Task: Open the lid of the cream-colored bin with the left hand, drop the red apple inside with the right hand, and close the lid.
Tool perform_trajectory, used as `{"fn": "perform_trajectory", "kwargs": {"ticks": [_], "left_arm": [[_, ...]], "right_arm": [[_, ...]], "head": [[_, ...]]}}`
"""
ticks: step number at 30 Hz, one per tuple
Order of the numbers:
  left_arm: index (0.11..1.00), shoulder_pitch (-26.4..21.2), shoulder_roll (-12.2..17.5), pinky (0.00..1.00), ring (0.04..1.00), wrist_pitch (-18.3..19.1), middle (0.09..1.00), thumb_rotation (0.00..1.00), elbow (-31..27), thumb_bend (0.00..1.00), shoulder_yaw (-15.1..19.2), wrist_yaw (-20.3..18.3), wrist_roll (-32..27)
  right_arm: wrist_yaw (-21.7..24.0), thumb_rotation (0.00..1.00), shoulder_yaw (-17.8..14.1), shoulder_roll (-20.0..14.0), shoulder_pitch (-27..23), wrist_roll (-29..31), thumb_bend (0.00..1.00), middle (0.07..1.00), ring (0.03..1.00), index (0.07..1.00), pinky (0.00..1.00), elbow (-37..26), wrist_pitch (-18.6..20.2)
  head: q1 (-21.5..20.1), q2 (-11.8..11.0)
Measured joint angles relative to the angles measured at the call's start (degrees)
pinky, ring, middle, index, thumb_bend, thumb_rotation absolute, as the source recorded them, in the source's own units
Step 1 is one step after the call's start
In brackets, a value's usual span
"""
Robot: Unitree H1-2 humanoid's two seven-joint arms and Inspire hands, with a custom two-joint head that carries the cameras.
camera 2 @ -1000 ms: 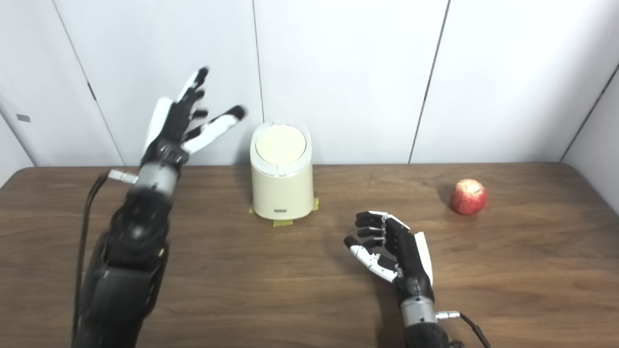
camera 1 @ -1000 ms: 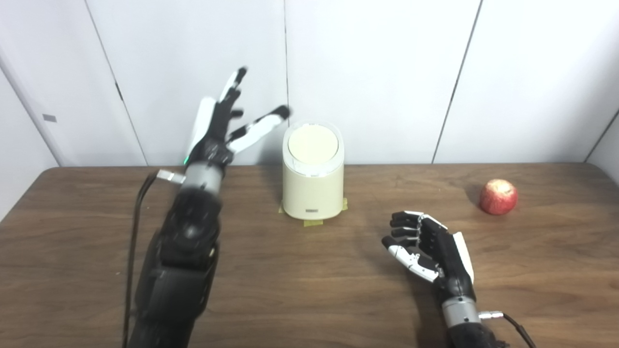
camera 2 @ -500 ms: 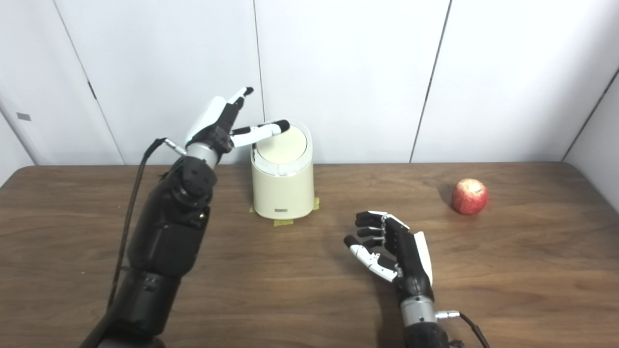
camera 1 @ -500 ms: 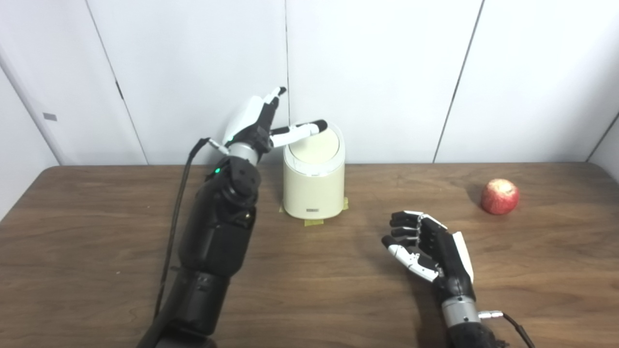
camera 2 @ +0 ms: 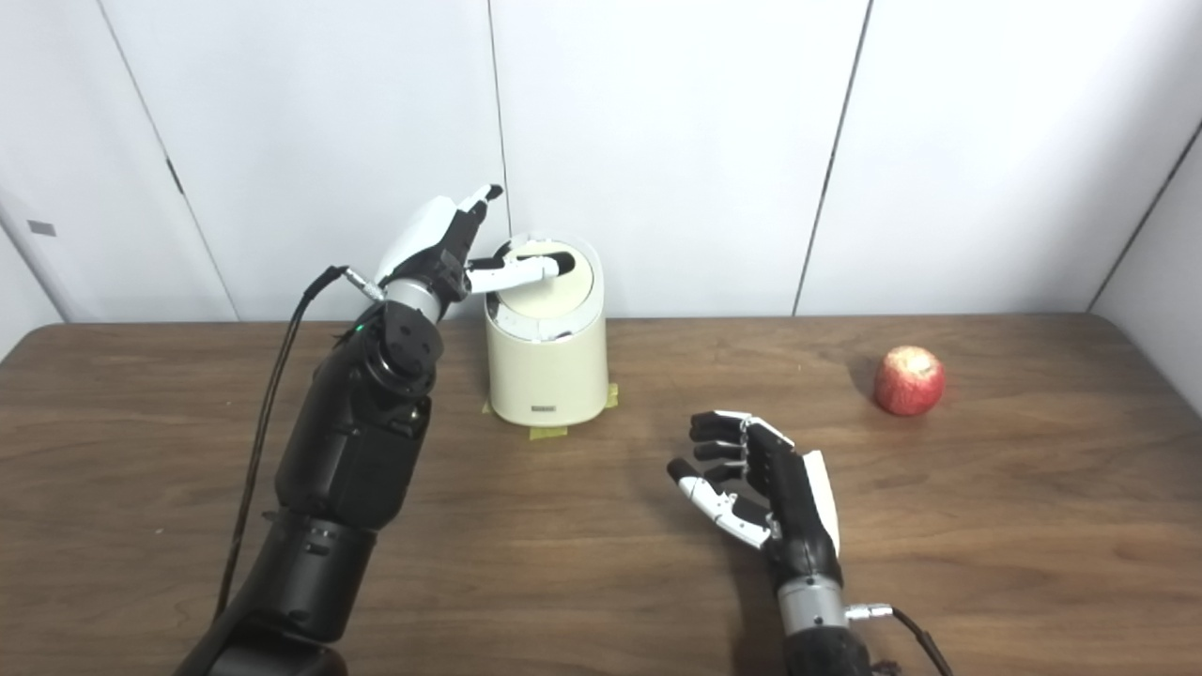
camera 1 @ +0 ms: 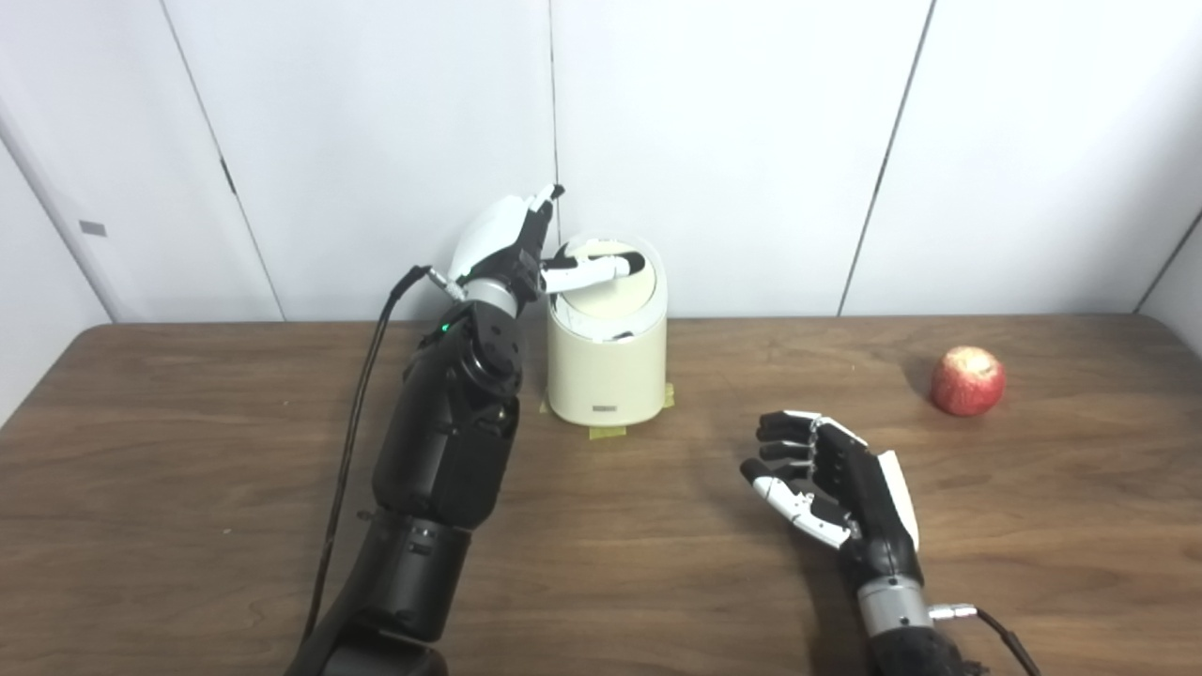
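Observation:
The cream-colored bin [camera 1: 607, 368] stands at the back middle of the table on bits of yellow tape. Its round swing lid [camera 1: 606, 300] is closed. My left hand [camera 1: 515, 246] is raised beside the bin's left rim, fingers apart, its thumb [camera 1: 592, 272] reaching out over the lid. The red apple [camera 1: 968, 380] lies on the table at the right. My right hand [camera 1: 831, 488] rests low over the table front right of the bin, fingers loosely curled and holding nothing, well short of the apple.
The brown wooden table [camera 1: 188, 488] runs up to a white panelled wall [camera 1: 751, 141] just behind the bin. A black cable [camera 1: 362, 376] hangs from my left wrist.
My left hand swung in from the upper left and came down over the bin. Its thumb is now over the lid, which has not tipped. The right hand and apple have stayed put.

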Motion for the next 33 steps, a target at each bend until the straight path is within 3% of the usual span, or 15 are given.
{"fn": "perform_trajectory", "kwargs": {"ticks": [5,9,15,21,25,33], "left_arm": [[1.0,0.0,0.9,1.0,1.0,0.0,1.0,0.5,0.2,0.89,-1.2,0.4,1.5],[1.0,0.0,1.0,1.0,1.0,0.0,1.0,0.52,1.0,0.83,-2.3,1.5,4.7],[1.0,0.1,0.4,1.0,1.0,0.0,1.0,0.49,2.1,0.83,-1.6,1.7,6.4],[1.0,0.2,0.2,1.0,1.0,0.0,1.0,0.61,4.2,0.79,-2.0,1.7,7.1],[1.0,0.2,-0.3,1.0,1.0,0.0,1.0,0.61,5.2,0.76,-2.2,1.4,7.1],[1.0,0.1,-0.2,1.0,1.0,0.0,1.0,0.45,6.2,0.83,-3.4,2.3,8.3]], "right_arm": [[0.0,0.21,0.0,0.2,0.0,0.0,0.35,0.641,0.615,0.624,0.51,0.0,0.0],[0.0,0.22,-0.1,0.2,0.0,0.1,0.35,0.645,0.618,0.625,0.51,0.0,0.0],[-0.1,0.23,0.0,0.2,0.0,-0.2,0.34,0.644,0.613,0.625,0.51,0.2,0.0],[-0.2,0.22,0.0,0.4,0.0,-0.3,0.34,0.636,0.608,0.618,0.51,0.2,0.0],[-0.3,0.22,0.1,0.6,0.0,-0.6,0.34,0.633,0.604,0.617,0.51,0.2,0.5],[-0.5,0.22,0.2,0.9,0.0,-0.8,0.34,0.638,0.613,0.62,0.52,0.1,1.2]], "head": [[-0.1,-0.1],[0.0,-0.6],[-0.1,-1.1],[-0.4,-1.1],[-0.7,-1.2],[-0.6,-1.0]]}}
